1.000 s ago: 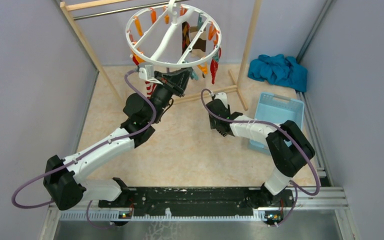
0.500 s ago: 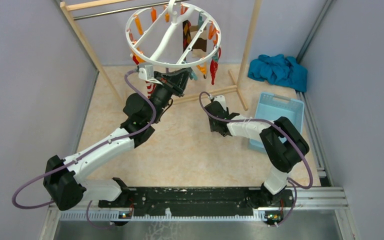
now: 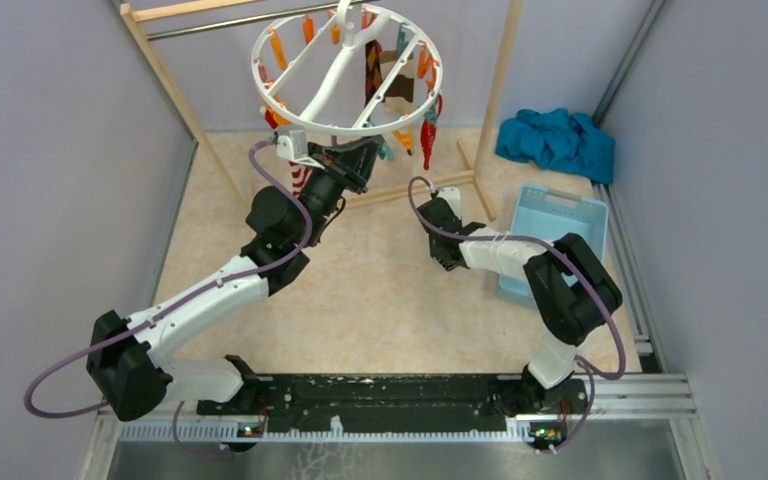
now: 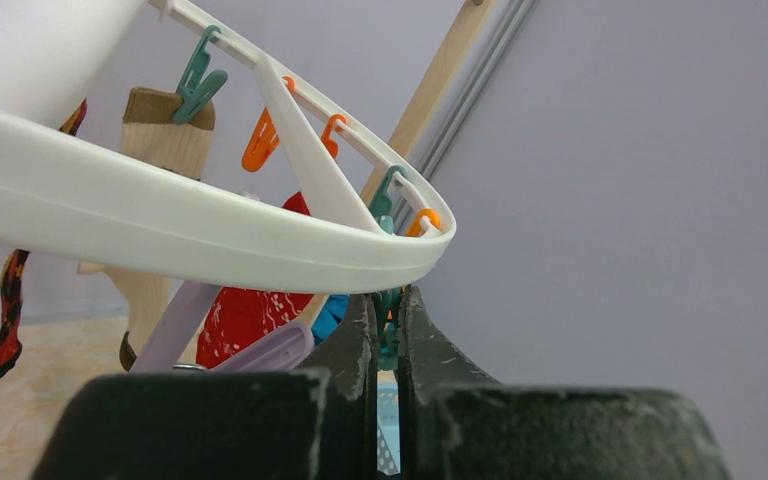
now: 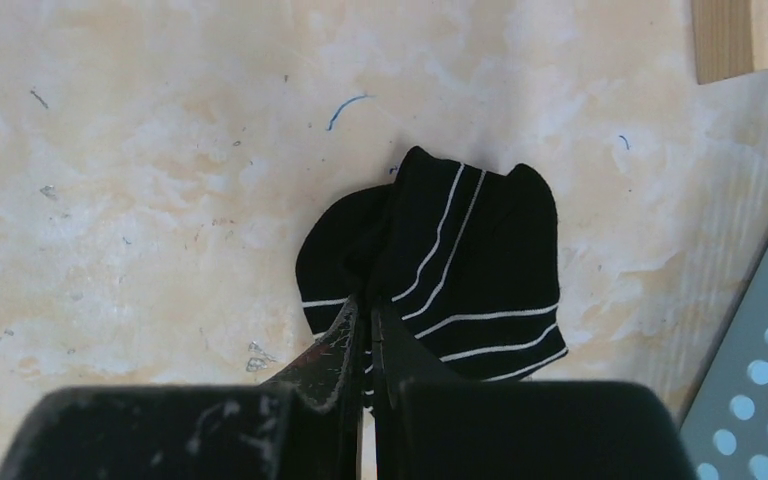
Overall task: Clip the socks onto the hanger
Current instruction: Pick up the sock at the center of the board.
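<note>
The white round hanger [image 3: 256, 70] hangs from the rod, with orange and teal clips around its ring [image 4: 210, 235]. A red patterned sock [image 4: 250, 310], a tan sock [image 4: 155, 150] and a dark patterned one [image 4: 5, 320] hang from it. My left gripper [image 4: 388, 305] is raised just under the ring's near rim, shut on a teal clip [image 4: 390, 325]. A black sock with thin white stripes [image 5: 460, 260] lies bunched on the beige floor. My right gripper [image 5: 365, 310] points down at it, shut on a fold of its near edge. In the top view the right arm hides this sock.
The wooden rack [image 3: 495, 80] with its metal rod [image 3: 220, 22] stands at the back, and its foot bar [image 5: 735, 35] lies close beyond the sock. A light blue perforated basket [image 3: 555, 225] sits partly under the right arm. A teal cloth heap [image 3: 555, 138] lies behind it.
My right gripper has shifted a little over the floor and its jaws have gone from open to shut on the black striped sock. The left arm has not moved.
</note>
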Robot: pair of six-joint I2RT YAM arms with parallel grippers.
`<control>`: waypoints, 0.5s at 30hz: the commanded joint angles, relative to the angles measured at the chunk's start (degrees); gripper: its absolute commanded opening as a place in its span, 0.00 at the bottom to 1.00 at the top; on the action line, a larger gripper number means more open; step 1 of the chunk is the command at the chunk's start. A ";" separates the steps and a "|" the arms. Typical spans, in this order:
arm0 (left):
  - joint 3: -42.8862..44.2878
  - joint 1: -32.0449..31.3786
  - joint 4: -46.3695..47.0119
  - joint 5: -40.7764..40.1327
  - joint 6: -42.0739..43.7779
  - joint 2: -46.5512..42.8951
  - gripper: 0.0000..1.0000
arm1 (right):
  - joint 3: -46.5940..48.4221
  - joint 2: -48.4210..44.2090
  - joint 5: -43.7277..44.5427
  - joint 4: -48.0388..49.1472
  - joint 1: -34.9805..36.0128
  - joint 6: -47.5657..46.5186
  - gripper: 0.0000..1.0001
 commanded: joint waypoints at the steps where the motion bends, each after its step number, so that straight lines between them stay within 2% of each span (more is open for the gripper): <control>1: -0.72 0.06 -0.91 1.09 0.15 -0.92 0.00 | -0.62 -6.17 0.85 1.47 -0.46 0.24 0.00; 7: -0.63 0.18 -0.73 1.42 -0.10 -0.72 0.00 | -5.96 -20.45 -2.65 5.79 -0.61 -6.36 0.00; 11: -0.55 0.30 -0.53 1.94 -0.20 -0.66 0.00 | -10.29 -32.36 -15.24 11.27 -1.22 -13.64 0.00; 15: -0.24 0.40 -0.52 2.59 -0.12 -0.80 0.00 | -9.74 -39.06 -24.53 9.96 -1.67 -17.96 0.00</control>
